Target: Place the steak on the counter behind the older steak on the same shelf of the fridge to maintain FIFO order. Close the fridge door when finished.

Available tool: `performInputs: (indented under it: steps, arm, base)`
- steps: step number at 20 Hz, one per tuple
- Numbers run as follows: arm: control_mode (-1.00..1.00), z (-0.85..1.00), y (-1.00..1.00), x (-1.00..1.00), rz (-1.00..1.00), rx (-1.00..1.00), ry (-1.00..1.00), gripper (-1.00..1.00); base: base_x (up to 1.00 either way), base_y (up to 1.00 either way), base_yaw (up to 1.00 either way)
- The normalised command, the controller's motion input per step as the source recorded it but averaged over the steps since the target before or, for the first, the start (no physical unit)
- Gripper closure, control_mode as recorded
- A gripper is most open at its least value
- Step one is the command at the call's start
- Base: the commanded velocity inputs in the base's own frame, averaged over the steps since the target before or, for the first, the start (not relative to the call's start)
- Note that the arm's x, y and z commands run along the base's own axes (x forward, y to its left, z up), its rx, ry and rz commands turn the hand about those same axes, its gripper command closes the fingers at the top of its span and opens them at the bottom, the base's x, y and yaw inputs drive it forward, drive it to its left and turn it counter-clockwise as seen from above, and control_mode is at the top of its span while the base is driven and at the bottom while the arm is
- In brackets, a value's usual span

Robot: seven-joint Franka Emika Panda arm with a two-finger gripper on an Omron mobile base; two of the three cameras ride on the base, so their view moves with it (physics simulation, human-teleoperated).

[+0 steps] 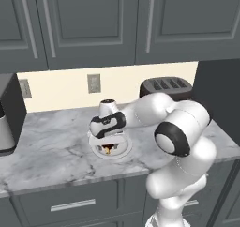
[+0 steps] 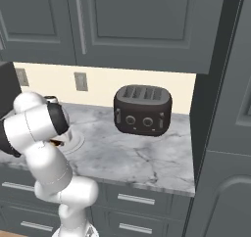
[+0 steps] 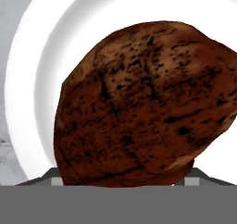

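At the far left of the left base view a dark appliance (image 1: 9, 113) stands on the grey-veined white marble surface (image 1: 51, 146), with a grey wall outlet (image 1: 93, 83) on the cream wall behind. Near the middle of that frame a round white plate (image 1: 123, 149) lies on the marble, and the white arm's claw (image 1: 108, 145) points straight down over it — a sliver of brown and orange shows beneath the hand. Right of the plate, toward the upper right of the frame, sits a black four-slot toaster (image 1: 166, 86).

In the right base view the arm fills the lower left, the plate's rim (image 2: 76, 142) peeks out beside it, and the toaster (image 2: 143, 109) stands in the centre of the frame, well apart from the plate.

The hand view looks down at close range: the small dark brown, rounded steak (image 3: 143, 102) rests on the white plate (image 3: 32, 79), covering most of it. The dark fingertips (image 3: 51, 177) rise at the lower edge on either side of the meat — spread wide, though whether they touch it cannot be told.
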Motion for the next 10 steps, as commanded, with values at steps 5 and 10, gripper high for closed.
performInputs:
  steps: [5,10]
  arm:
    - [-1.0,-0.27,-0.02,-0.5,-0.11,0.03,-0.04,1.0]
    - [-1.0,0.17,0.0,-0.23,-0.09,0.0,-0.2,1.0]
  base:
    - [0.0,0.0,0.0]
    - [0.0,0.0,0.0]
